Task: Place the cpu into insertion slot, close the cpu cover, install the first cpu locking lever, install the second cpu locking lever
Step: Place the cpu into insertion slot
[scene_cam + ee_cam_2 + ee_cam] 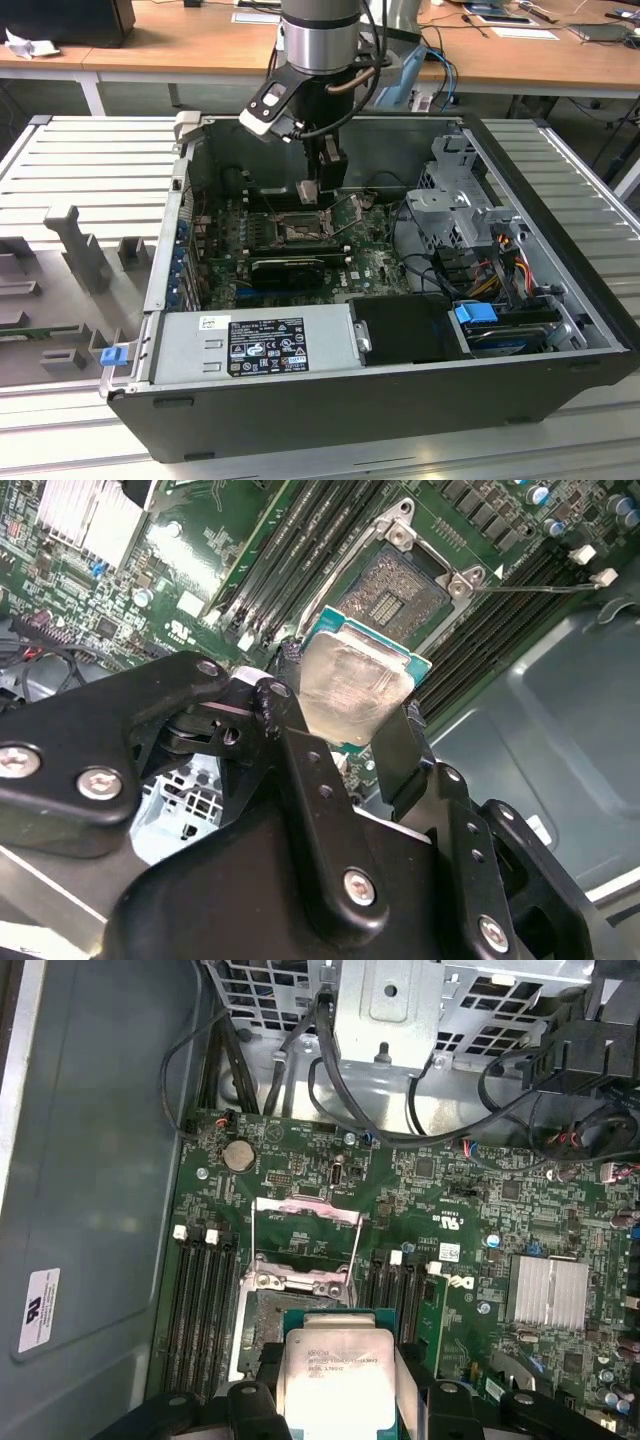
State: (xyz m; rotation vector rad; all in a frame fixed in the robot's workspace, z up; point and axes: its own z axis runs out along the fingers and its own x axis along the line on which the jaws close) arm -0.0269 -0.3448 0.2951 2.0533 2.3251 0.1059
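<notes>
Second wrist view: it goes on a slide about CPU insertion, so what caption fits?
Gripper grips the cpu by its edges near the open insertion slot, not yet seated.

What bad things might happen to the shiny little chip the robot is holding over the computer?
1. The gripper pinches the cpu by its edges, so it might slip and drop onto the circuit board.
2. The cpu is not yet in the insertion slot; lowered off-centre, it might damage that slot.
3. The cpu cover stands open close by and might get bumped.
</notes>
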